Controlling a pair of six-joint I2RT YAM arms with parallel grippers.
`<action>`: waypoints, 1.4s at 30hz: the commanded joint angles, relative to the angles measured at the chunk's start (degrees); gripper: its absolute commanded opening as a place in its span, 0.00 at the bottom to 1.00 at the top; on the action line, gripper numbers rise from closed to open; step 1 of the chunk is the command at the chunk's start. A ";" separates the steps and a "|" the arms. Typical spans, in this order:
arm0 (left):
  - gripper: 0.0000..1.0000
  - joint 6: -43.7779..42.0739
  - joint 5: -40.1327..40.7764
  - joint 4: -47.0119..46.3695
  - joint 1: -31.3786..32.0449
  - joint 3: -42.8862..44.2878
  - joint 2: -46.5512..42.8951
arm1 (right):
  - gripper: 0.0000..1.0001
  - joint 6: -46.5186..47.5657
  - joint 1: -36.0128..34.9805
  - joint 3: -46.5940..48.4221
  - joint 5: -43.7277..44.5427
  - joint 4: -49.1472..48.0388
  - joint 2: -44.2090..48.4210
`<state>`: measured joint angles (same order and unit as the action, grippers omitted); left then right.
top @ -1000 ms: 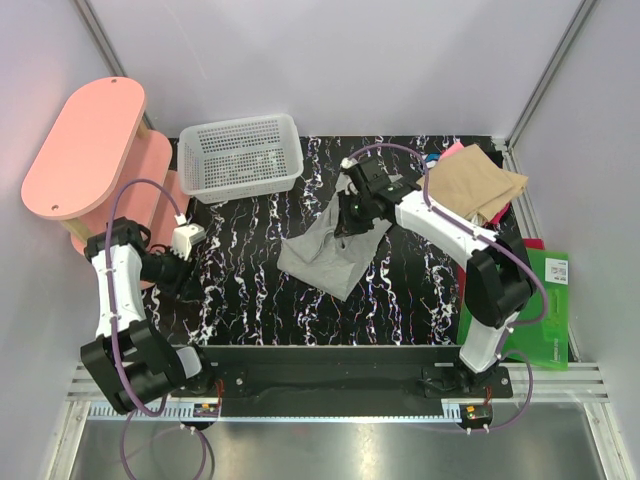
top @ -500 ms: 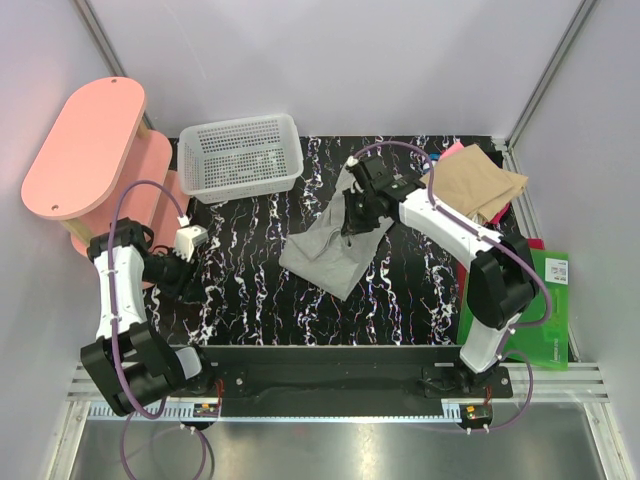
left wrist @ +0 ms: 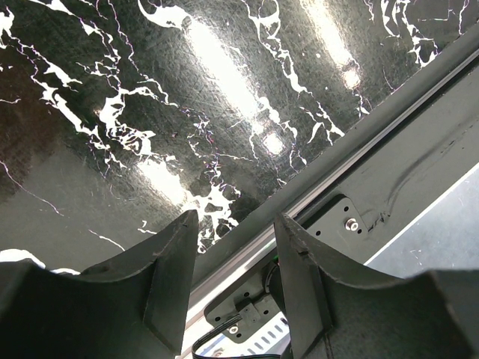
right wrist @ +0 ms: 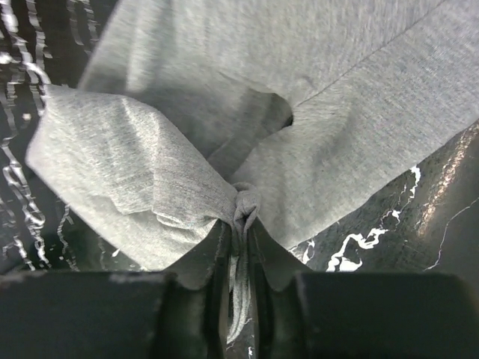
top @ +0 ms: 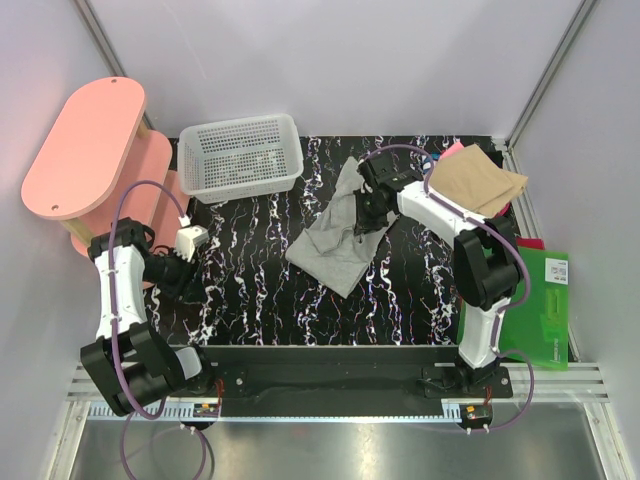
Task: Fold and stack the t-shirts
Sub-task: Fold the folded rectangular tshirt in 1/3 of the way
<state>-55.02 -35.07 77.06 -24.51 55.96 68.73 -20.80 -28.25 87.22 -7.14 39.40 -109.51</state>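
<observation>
Grey tee pinched in R hand, rest spread beyond it.

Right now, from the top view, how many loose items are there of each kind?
t-shirts: 2 (grey t-shirt, tan t-shirt)
white basket: 1
green board: 1
pink stand: 1
Total: 5, excluding the pink cloth peeking from under the tan one, kind unclear.

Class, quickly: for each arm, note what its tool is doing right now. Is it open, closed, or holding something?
Left tool: open, holding nothing.
Right tool: closed on a pinched fold of the grey t-shirt.
</observation>
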 commanded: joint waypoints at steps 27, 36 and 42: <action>0.50 4.21 -3.16 0.55 7.01 0.98 -0.97 | 0.90 -0.20 -10.15 10.26 1.69 6.31 1.24; 0.49 12.57 -0.79 -6.47 18.44 5.91 -0.71 | 0.83 -5.57 -12.18 9.02 -3.06 1.74 -5.00; 0.48 15.73 3.16 -9.73 24.24 7.58 1.41 | 0.83 -6.45 -12.27 10.07 -2.62 1.74 -8.34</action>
<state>-42.87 -34.24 71.20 -3.11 60.95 69.12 -25.61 -40.45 95.72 -8.69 42.92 -116.62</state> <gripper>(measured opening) 0.488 0.829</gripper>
